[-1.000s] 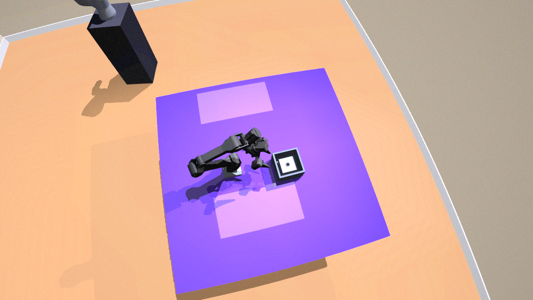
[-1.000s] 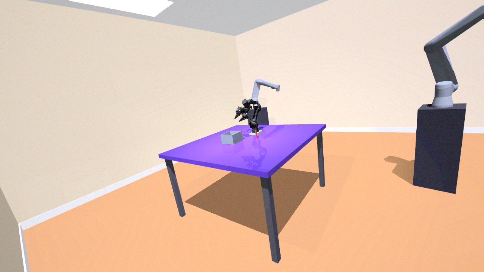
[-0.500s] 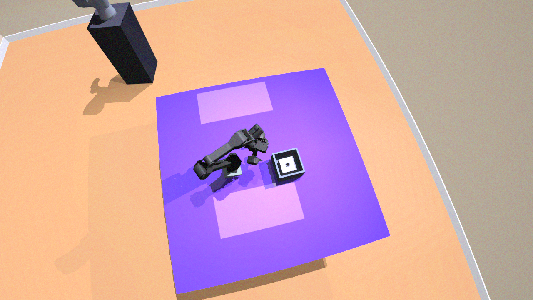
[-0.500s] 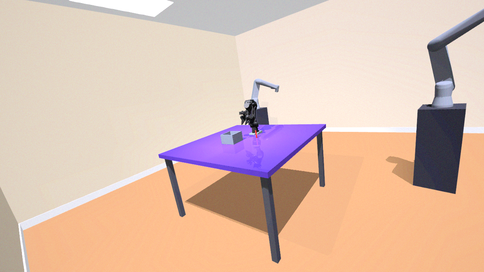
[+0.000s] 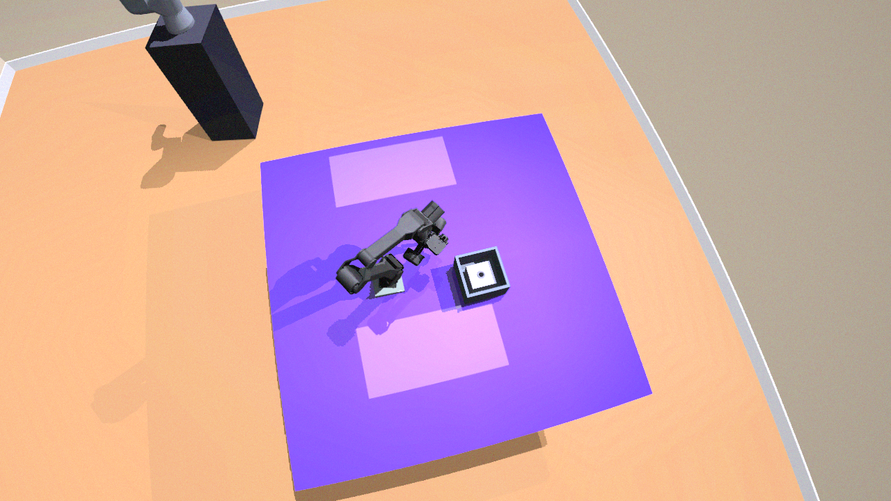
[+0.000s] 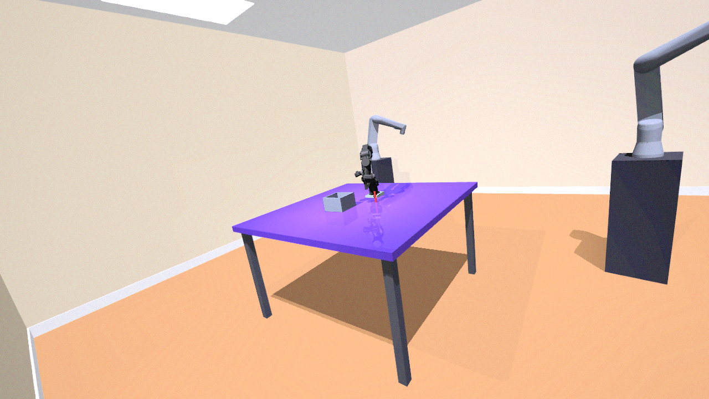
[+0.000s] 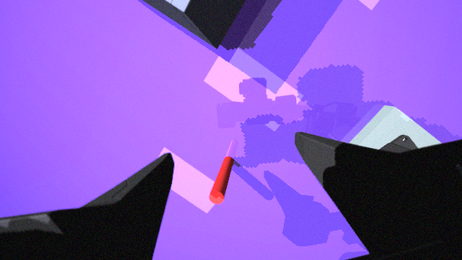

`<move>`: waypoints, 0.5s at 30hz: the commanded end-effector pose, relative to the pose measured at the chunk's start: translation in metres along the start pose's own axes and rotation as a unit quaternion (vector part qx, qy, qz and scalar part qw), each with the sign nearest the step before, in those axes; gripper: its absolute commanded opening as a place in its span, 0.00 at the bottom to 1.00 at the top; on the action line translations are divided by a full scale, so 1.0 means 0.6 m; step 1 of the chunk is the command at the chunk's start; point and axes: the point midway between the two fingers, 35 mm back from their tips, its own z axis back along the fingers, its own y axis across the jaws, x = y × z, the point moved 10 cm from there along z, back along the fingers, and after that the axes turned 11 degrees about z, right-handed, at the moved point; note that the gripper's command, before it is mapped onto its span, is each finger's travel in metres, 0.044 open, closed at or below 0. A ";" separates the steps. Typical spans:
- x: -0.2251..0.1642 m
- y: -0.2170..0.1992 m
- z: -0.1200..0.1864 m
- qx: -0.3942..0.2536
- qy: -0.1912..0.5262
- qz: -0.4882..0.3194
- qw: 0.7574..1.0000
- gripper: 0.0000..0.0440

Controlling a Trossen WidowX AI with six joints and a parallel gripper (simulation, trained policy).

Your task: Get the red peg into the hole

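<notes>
The gripper [image 5: 426, 250] [image 6: 361, 179] [image 7: 234, 148] is open and holds nothing; the peg [image 6: 375, 196] [image 7: 223, 177] stands upright on the table [image 5: 560, 348] [image 6: 307, 223] [image 7: 90, 90], right of the box [image 5: 493, 250] [image 6: 339, 203] [image 7: 216, 18] in the exterior view (the arm [image 5: 389, 239] [image 6: 366, 161] hides it from above); best to centre the fingers around it, come down straight, then close gently; a skewed descent could topple it; later, the box walls call for a high lift and a steep entry to the hole [image 5: 480, 274].
</notes>
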 end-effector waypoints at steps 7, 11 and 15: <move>-0.021 0.024 -0.064 0.009 0.052 -0.084 0.995 1.00; -0.029 0.027 -0.089 0.016 0.065 -0.108 0.992 1.00; -0.036 0.028 -0.109 0.020 0.077 -0.130 0.988 0.97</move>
